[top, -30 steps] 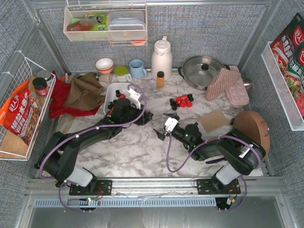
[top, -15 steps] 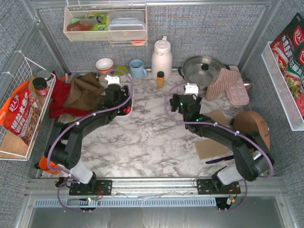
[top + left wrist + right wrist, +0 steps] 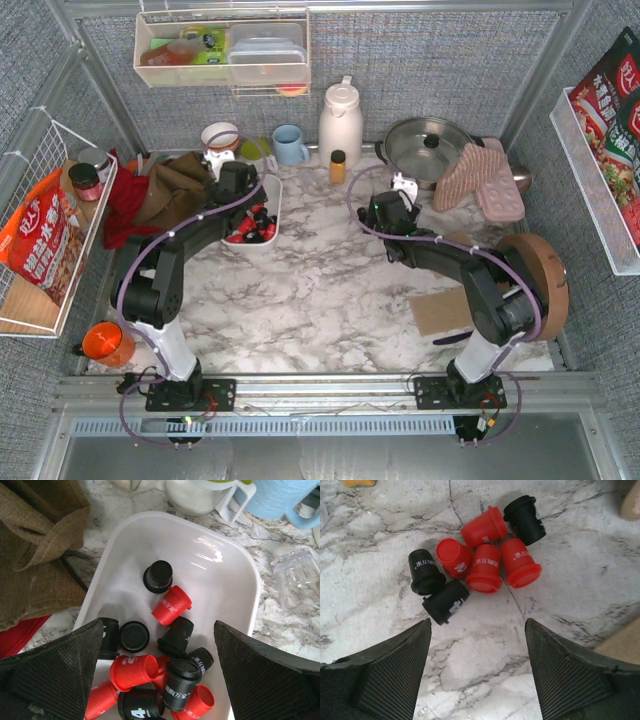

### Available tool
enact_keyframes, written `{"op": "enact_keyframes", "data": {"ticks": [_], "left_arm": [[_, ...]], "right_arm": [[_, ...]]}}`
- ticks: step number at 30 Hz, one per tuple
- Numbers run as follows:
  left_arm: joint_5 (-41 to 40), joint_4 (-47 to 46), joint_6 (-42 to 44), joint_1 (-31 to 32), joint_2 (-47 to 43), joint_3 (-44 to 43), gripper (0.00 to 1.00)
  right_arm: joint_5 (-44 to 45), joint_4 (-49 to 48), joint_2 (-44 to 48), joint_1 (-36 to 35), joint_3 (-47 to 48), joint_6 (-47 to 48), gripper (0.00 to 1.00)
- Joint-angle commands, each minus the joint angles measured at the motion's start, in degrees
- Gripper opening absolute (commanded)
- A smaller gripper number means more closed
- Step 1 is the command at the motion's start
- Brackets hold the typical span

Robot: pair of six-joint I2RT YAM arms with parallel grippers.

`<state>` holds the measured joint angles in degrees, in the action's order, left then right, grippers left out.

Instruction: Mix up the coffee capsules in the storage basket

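The storage basket (image 3: 200, 540) is a white shallow dish by the brown cloth, also seen from above (image 3: 276, 196). Several red and black coffee capsules (image 3: 172, 605) lie heaped in its near half (image 3: 252, 226). My left gripper (image 3: 159, 624) hangs open just above that heap, touching nothing (image 3: 238, 190). Several more coffee capsules (image 3: 480, 560), red and black, lie in a cluster on the marble. My right gripper (image 3: 478, 621) is open just short of them, with bare marble between its fingers. From above, my right gripper (image 3: 390, 210) hides this cluster.
Behind the basket stand a blue mug (image 3: 290, 145), a white jug (image 3: 340, 120) and an amber bottle (image 3: 338, 165). A steel pot (image 3: 425, 145) and an oven mitt (image 3: 470, 175) sit back right. Brown cloth (image 3: 175, 190), a wooden board (image 3: 535, 275), cardboard (image 3: 440, 310) and an orange cup (image 3: 105, 342) ring the marble.
Both arms reached toward the back. The left gripper went from the basket's front to over its contents. The right gripper left mid-table and now hangs over the loose capsules.
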<state>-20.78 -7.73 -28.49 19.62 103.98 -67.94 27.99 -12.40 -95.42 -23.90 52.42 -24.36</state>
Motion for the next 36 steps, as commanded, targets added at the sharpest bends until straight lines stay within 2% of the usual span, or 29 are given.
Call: {"op": "enact_keyframes", "data": {"ticks": [1, 7, 13, 18, 32, 36], "left_arm": [[2.6, 1.0, -2.2, -0.6, -1.1, 0.6, 0.99], [3.6, 2.4, -2.5, -0.6, -3.0, 1.2, 0.99], [5.5, 2.7, -1.6, -0.6, -5.3, 2.7, 0.99], [8.3, 2.5, -1.5, -0.5, -6.7, 4.0, 0.99], [11.5, 2.1, -1.8, -0.4, -7.0, 4.9, 0.99], [11.7, 2.2, -1.9, -0.3, -7.0, 5.1, 0.99]], "right_arm": [[-4.5, 0.3, -3.6, 1.4, 3.2, -6.3, 0.78], [-6.5, 1.7, -8.8, 2.3, 8.6, -10.8, 0.77], [-6.3, 8.0, -12.0, 2.5, 12.8, -14.4, 0.71], [-4.8, 10.9, -13.1, 2.5, 13.3, -18.7, 0.69], [-6.6, 12.8, -18.4, 3.6, 17.1, -20.8, 0.67], [-7.3, 13.7, -18.6, 3.8, 16.9, -20.7, 0.62]]}}
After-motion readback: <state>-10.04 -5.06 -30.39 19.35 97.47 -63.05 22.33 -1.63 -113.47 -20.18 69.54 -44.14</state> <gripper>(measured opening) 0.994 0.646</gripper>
